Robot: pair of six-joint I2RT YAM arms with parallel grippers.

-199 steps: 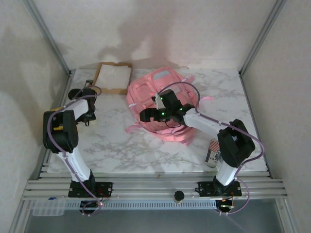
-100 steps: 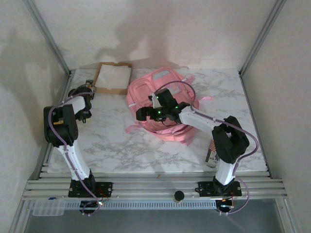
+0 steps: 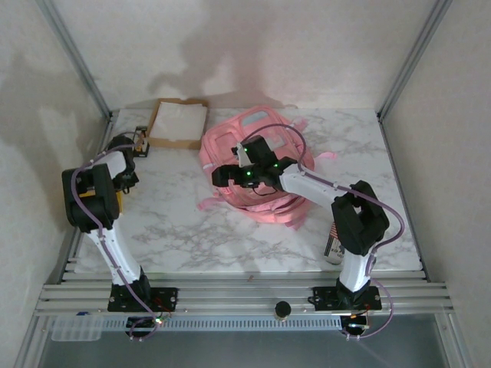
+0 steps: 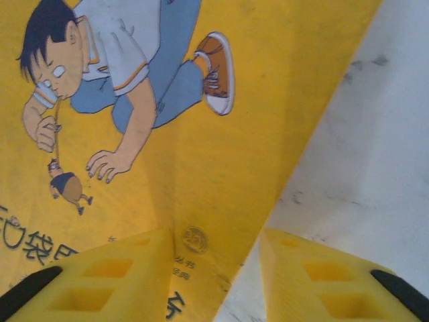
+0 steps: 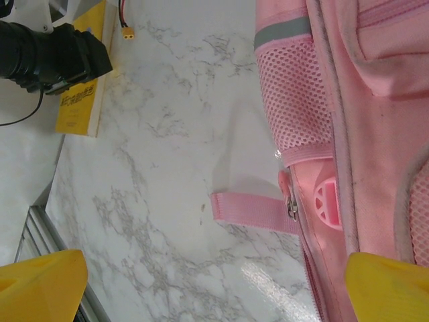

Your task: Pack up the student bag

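The student bag point(image 3: 265, 130) lies flat near the back middle of the desk point(image 3: 192, 222). It looks soft and floppy, so it would likely sag and fold if lifted by one corner. It also looks flat and is probably light. A good place to take hold may be the short pink strap point(image 5: 255, 215) sticking out of its side. The little zip pull point(image 5: 291, 204) next to it could open a pocket.

The right end effector point(image 5: 214, 285) hangs just beside that side of the bag. Its fingers are spread wide with nothing between them.

Well apart from the bag, to its left, the left end effector point(image 4: 218, 282) is over a yellow book point(image 4: 201, 134) with a cartoon boy on it. Its fingers stand a little apart, one above the book and one above the desk. Whether they touch the book cannot be told.

The right arm covers the bag's middle, so it is hard to see if any pocket is open.
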